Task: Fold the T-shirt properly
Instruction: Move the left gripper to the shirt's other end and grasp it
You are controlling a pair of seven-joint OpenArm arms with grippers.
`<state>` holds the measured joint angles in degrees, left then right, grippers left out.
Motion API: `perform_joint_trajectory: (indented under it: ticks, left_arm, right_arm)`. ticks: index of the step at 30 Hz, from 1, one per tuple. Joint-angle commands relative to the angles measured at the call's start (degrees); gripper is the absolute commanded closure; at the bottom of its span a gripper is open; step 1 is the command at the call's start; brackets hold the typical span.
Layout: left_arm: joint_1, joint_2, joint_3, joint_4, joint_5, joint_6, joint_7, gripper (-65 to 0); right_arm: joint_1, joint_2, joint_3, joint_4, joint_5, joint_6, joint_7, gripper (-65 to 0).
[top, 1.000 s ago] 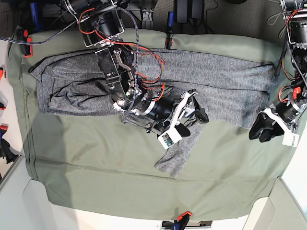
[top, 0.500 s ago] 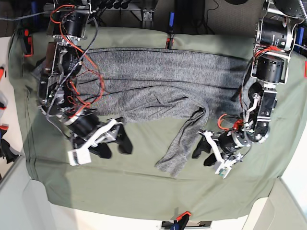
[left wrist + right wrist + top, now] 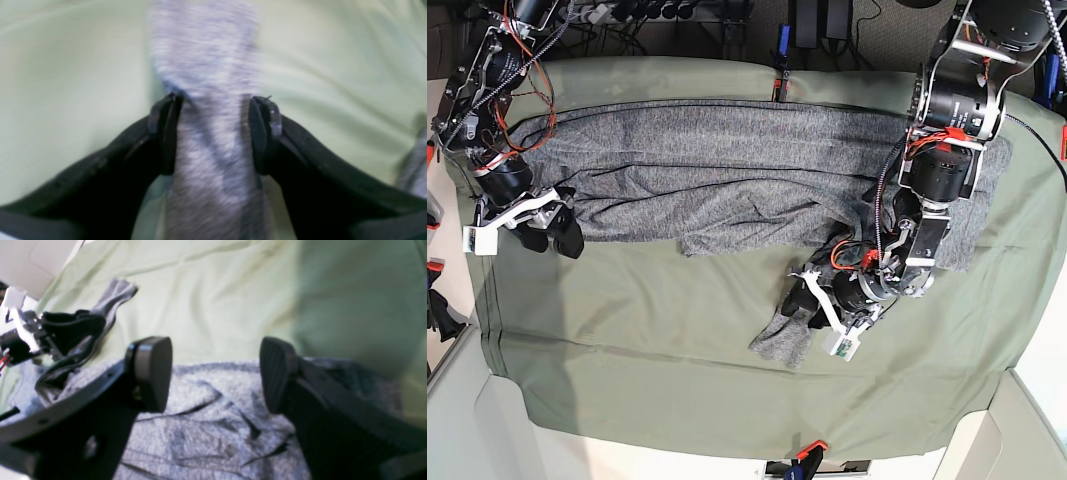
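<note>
One T-shirt (image 3: 737,180) lies across one green cloth (image 3: 677,370), its one sleeve (image 3: 789,335) hanging toward the front. Two grippers: the left gripper (image 3: 213,133) has its jaws apart around the sleeve, and the right gripper (image 3: 215,373) has its jaws apart above the shirt edge.

The T-shirt (image 3: 727,170) is lying folded in a long band across the green sheet (image 3: 647,350), one sleeve trailing toward the near edge. The left gripper (image 3: 805,305) is sitting at that sleeve, while the right gripper (image 3: 549,232) is hanging at the shirt's other end.
</note>
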<state>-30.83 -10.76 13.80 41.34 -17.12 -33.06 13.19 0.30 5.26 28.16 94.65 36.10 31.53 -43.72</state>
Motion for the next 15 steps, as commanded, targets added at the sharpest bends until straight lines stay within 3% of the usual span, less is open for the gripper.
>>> perform_joint_trajectory:
  ticks: [1, 5, 10, 15]
  left_arm:
    - [-2.01, 0.20, -0.22, 0.79, -0.81, -0.83, -2.05, -30.8]
    - [-2.03, 0.24, -0.22, 0.79, -0.70, -0.76, -3.04, -0.3]
    - [-2.54, -3.48, -0.68, 3.15, -2.19, -0.85, -1.25, 0.0]
    - [2.82, -10.08, -3.19, 16.00, -12.50, -0.81, 9.73, 0.0]
  right_arm:
    - [0.76, 0.44, 0.00, 1.09, 1.40, 0.46, 1.42, -40.7]
    - [0.90, 0.44, -0.07, 1.09, 1.18, 0.46, 1.73, -40.7]
    - [0.92, 0.46, -0.04, 1.09, -1.86, 0.42, 2.38, -40.7]
    - [0.79, 0.46, -0.04, 1.05, -3.76, 0.42, 3.26, -40.7]
